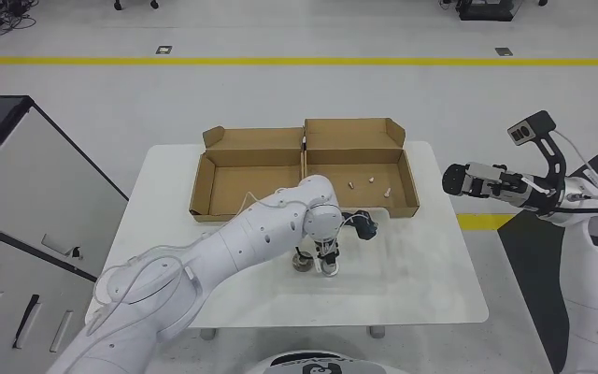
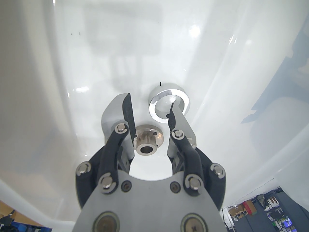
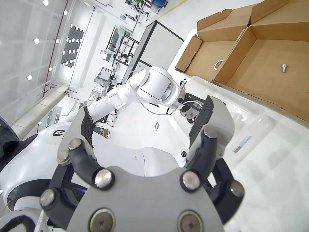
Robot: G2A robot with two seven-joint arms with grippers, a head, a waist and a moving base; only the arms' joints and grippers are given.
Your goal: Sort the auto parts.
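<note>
Left end effector [image 2: 149, 102] is held tip-down over the desk [image 1: 420, 271], inside a clear tray [image 3: 251, 119]. Jaws are spread, nothing clamped. A toothed metal hub [image 2: 146, 143] is seen standing bore-up between the fingers. A silver ring [image 2: 152, 105] lies flat just beyond it; one fingertip overlaps the ring's rim, contact not discernible.

Right end effector [image 3: 147, 106] is held in the air off the desk's right side, jaws wide apart, empty.

Two open cardboard boxes are noted at the far edge: left box [image 1: 248, 187], right box [image 1: 360, 159].
</note>
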